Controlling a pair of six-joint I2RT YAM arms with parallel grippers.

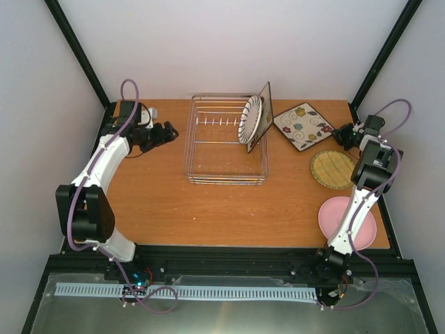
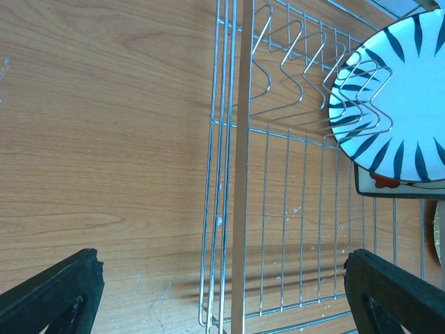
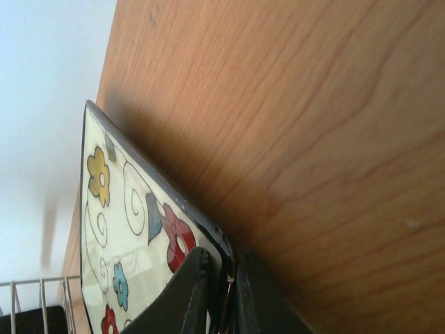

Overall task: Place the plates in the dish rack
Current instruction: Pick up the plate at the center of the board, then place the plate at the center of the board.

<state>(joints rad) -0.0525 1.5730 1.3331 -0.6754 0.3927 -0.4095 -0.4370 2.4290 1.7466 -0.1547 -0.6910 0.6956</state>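
The silver wire dish rack [image 1: 198, 149] stands at mid table. The black-and-white striped plate [image 1: 250, 120] stands on edge among its prongs at the right end; it also shows in the left wrist view [image 2: 403, 104]. The floral square plate [image 1: 304, 126] lies right of the rack. My right gripper [image 1: 342, 134] is shut on its dark rim; in the right wrist view my gripper [image 3: 224, 261] pinches the plate's [image 3: 125, 209] edge. The tan woven plate [image 1: 332, 169] and the pink plate [image 1: 365, 233] lie flat nearer the front right. My left gripper [image 1: 167, 132] is open and empty, left of the rack [image 2: 292, 209].
A thin dark square piece [image 1: 265, 104] stands upright at the rack's far right corner, behind the striped plate. The right arm reaches over the pink plate. White walls and black frame posts close in the table's back and sides.
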